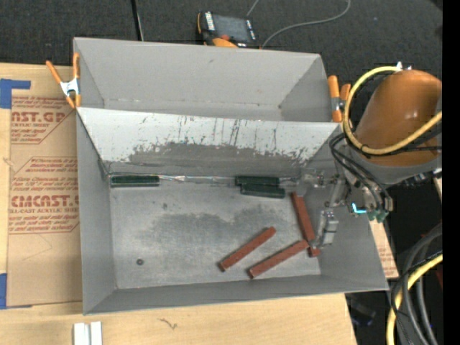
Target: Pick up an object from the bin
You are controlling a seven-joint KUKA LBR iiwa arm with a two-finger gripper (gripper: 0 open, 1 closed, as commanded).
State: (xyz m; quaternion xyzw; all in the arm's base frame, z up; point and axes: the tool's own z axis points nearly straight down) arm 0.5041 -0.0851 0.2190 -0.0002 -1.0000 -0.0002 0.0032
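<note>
My gripper (pixel 328 226) hangs low at the bin's right side, close to the right wall. Just to its left lies a reddish-brown stick (pixel 302 218), running front to back, with its near end right beside the gripper's tip. A second reddish-brown stick (pixel 277 259) lies slanted on the floor just in front of it, its right end below the gripper. A third stick of the same kind (pixel 247 249) lies slanted a little further left.
Along the foot of the back wall lie two dark green sticks side by side and, at the far left, another dark green stick. The arm with its orange cover stands over the right rim.
</note>
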